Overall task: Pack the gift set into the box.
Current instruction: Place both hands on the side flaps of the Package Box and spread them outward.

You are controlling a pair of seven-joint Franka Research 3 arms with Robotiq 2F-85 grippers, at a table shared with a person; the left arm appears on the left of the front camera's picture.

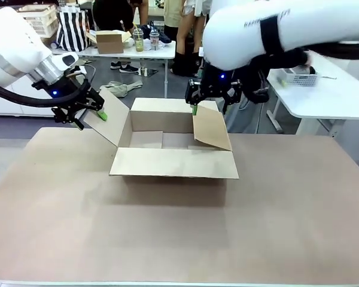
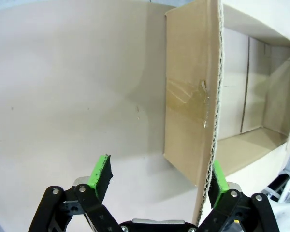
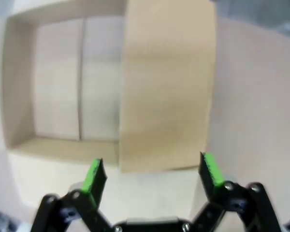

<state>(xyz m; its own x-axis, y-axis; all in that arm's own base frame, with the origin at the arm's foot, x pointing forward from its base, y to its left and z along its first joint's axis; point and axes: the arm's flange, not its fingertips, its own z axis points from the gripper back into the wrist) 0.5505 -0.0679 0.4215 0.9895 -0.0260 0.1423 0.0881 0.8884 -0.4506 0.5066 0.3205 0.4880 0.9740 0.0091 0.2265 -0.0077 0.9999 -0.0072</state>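
Note:
The box stands open in the middle of the table, its flaps spread and its inside bare. My left gripper is open at the raised left flap; the flap's corrugated edge runs down between the fingers, close to one green pad. My right gripper hangs open over the right flap, which leans inward, its near edge just beyond the fingertips. A white perforated basket sits on the white side table at the back right.
The white side table stands to the right of my table. A far table holds a small brown cardboard box and cups. A striped bag and a cream crate are at the back left. People stand behind.

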